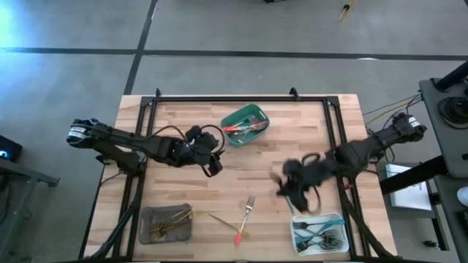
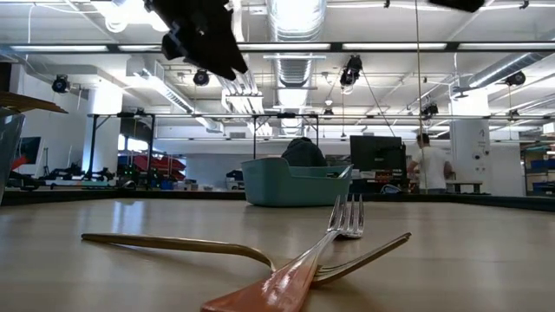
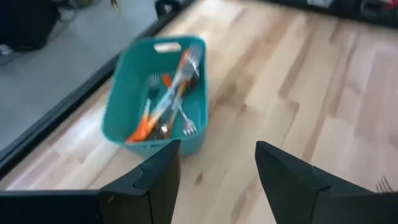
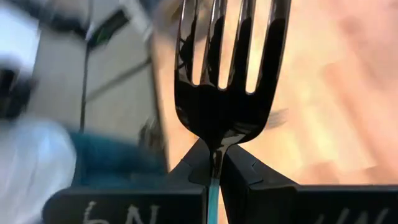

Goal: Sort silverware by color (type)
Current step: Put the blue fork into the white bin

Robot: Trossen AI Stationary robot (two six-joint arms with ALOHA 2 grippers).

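Silverware, from above, shows our right gripper (image 1: 292,191) just beside the white tray (image 1: 319,232); its wrist view shows a stiff, slick teal-handled fork (image 4: 227,74) pinched at the neck; our left gripper (image 3: 217,168), jaws part open, faces the green tray (image 3: 155,87)

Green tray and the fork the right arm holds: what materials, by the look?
Green tray: likely moulded plastic, matte teal, thin walls with a cut-out handle slot. Fork in the right end effector: polished metal head with mirror-like reflections; the teal handle is probably plastic or coated.
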